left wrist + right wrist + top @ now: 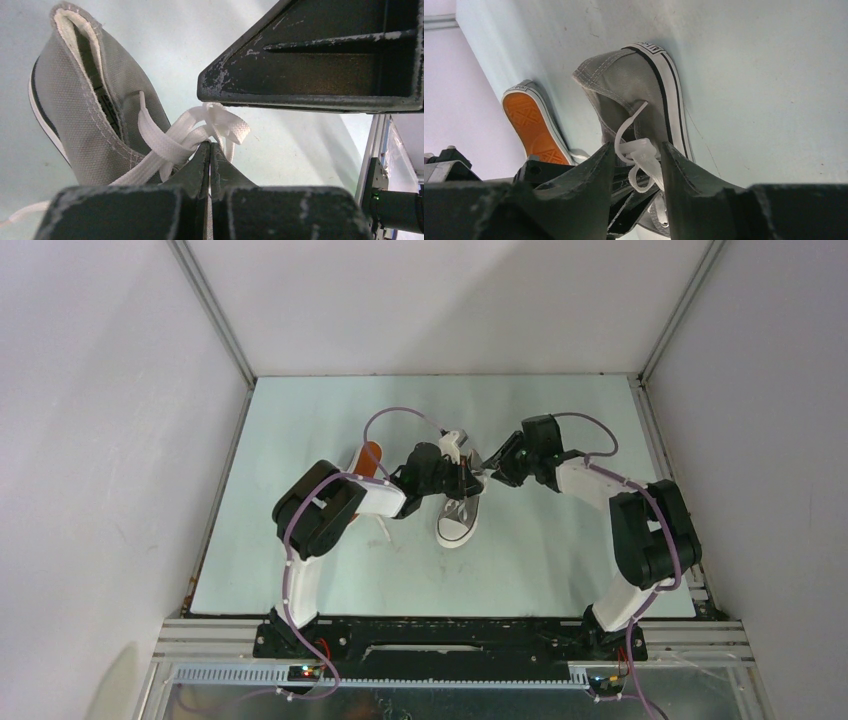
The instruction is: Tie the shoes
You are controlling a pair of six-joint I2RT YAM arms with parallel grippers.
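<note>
A: How much room is there around the shoes?

B: Plenty. From above, the upright shoe (458,523) stands near the middle of the table (560,570), toe toward 6 o'clock. Bare surface runs from it at 6, 3 and 12 o'clock out to the table edges, where the walls (100,440) rise. The tipped shoe (369,460) lies at about 10 o'clock from it, well apart, orange sole showing. That side is tighter, with the left forearm passing over it.

A: And the grippers?

B: Both meet over the upright shoe's opening, the left reaching in from 9 o'clock, the right from 3. The top view is too small there to read the jaws.

A: What do the wrist cameras add?

B: The left one shows the left gripper (209,147) with its jaws pressed together, tips right at the crossing of the white lace (175,142). It looks pinched between them, though the contact itself is hidden. One finger of the other arm hangs just above.

A: The right?

B: The right gripper (636,152) stands with its jaws apart, a lace loop between them, clamped by neither. Only this view shows the upright shoe's striped heel and the tipped shoe's sole pattern.
</note>
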